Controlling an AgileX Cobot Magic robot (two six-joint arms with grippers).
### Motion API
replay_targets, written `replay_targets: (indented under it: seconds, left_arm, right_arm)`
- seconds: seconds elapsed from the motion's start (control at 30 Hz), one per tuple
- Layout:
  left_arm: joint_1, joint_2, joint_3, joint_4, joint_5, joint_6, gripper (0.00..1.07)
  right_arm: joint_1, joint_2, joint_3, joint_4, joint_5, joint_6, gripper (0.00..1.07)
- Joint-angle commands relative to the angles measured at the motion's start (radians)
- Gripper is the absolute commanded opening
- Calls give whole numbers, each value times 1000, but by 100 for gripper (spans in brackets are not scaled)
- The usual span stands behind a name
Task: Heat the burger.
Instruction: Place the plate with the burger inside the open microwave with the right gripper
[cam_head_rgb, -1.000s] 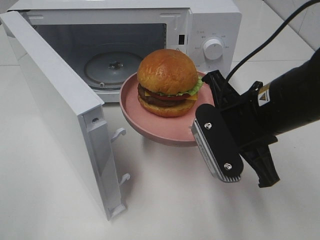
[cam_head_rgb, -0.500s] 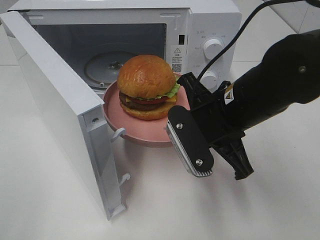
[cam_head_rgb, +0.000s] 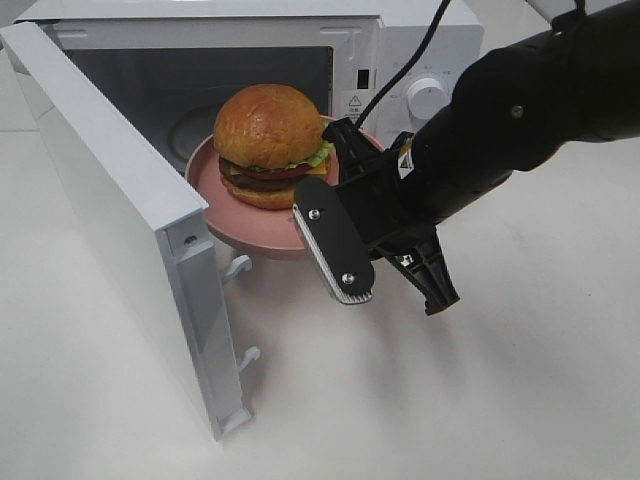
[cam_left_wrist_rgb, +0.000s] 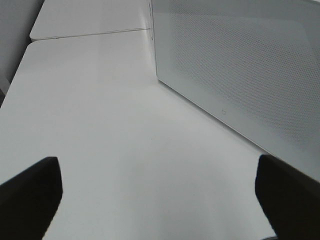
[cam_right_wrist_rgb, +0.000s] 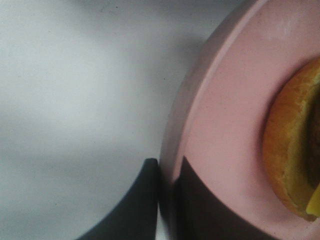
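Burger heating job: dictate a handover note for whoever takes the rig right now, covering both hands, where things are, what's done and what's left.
Right hand: shut on the rim of the pink plate, holding it off the table.
Left hand: open, empty, over the table beside the microwave.
Burger: on the plate, at the oven's open mouth, not yet set down inside.
Done: door open, plate at the opening.
Left: set the plate inside, release, withdraw, close the door, start heating.
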Motion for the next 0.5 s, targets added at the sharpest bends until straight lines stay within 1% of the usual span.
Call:
replay_targets:
  seconds: [0.03,0.47,0.5]
  left_arm:
    - [-4,-23,4,-4,-9,-2,98]
    - [-4,-23,4,-4,-9,-2,98]
    - [-4,-23,4,-4,-9,-2,98]
  right_arm:
    - [-3,7,-43,-12,-66,14,0]
    - [25,113,-161,-28,-65,13,0]
    - [31,132,-183,-28,-65,13,0]
